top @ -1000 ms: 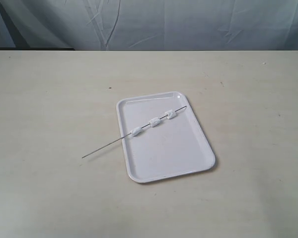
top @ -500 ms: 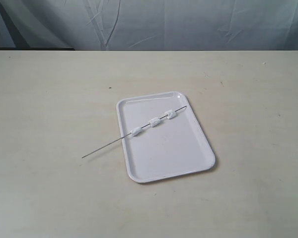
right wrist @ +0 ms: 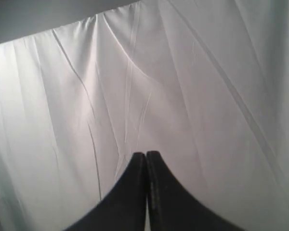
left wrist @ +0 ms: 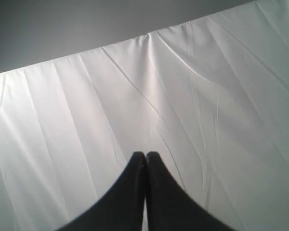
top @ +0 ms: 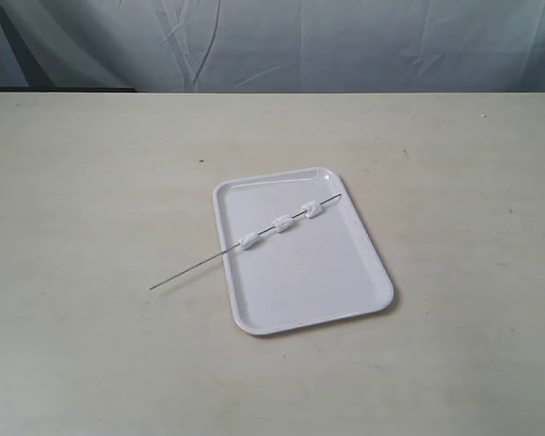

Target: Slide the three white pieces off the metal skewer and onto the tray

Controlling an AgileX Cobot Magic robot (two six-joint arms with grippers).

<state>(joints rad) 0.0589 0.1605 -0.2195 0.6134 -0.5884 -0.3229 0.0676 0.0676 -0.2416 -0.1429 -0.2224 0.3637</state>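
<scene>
Nothing started yet. Tray [top: 309,282] sits mid-counter [top: 91,182], a little toward the right edge. Skewer [top: 191,270] lies slantwise across the tray's far half, its bare end out over the counter toward the left edge. All three pieces [top: 282,222] are still threaded, spaced apart, over the tray. Your left gripper [left wrist: 145,155] and right gripper [right wrist: 145,154] are closed tight, empty, facing the cloth [left wrist: 135,96]. You have it all left: grasp, lift, strip.

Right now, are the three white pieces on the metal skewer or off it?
On. All three white pieces sit threaded along the metal skewer, which lies across the tray.
</scene>
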